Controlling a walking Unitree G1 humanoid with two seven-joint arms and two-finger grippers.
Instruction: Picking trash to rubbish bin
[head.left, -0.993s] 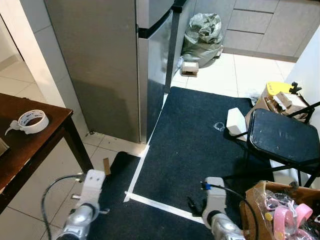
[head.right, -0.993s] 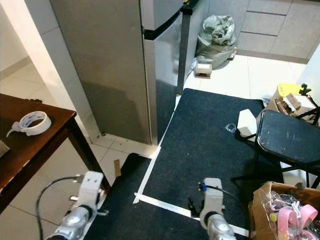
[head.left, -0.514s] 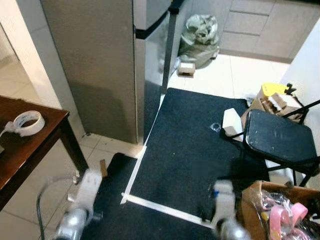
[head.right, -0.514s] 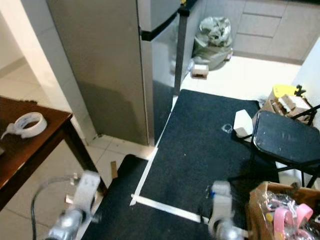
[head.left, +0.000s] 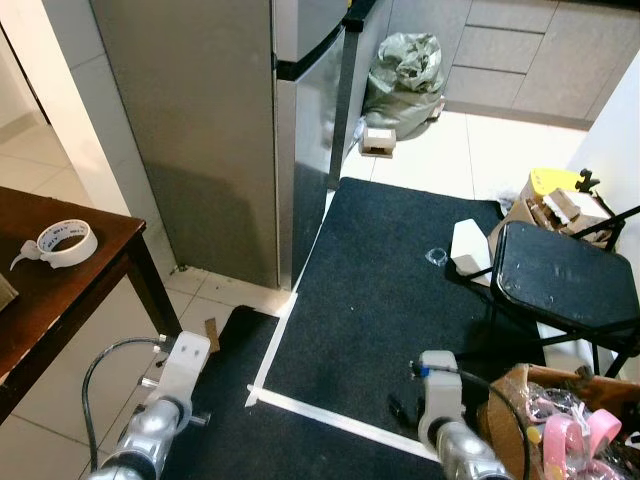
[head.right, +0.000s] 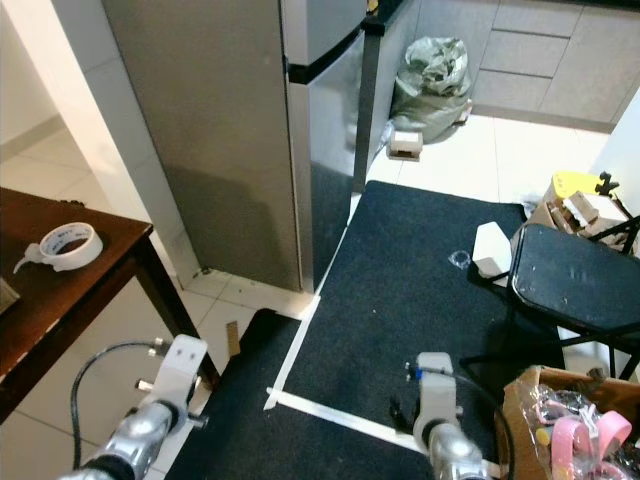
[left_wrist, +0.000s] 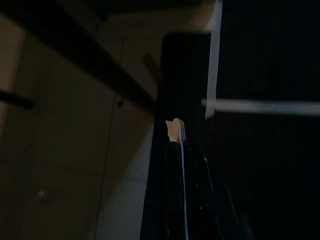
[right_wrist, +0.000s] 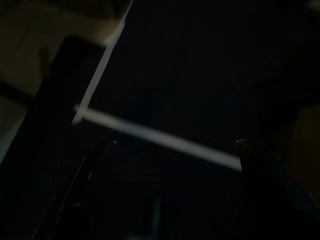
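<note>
Black mat (head.left: 380, 290); left fingers (left_wrist: 180, 165) pinch paper scrap (left_wrist: 173, 128).

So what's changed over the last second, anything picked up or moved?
Nothing picked up. The view swayed and blurred, then settled: the camera moved, not the things. Tape roll on the table, white box on the black mat and chair stayed put. Both arms hang low.
</note>
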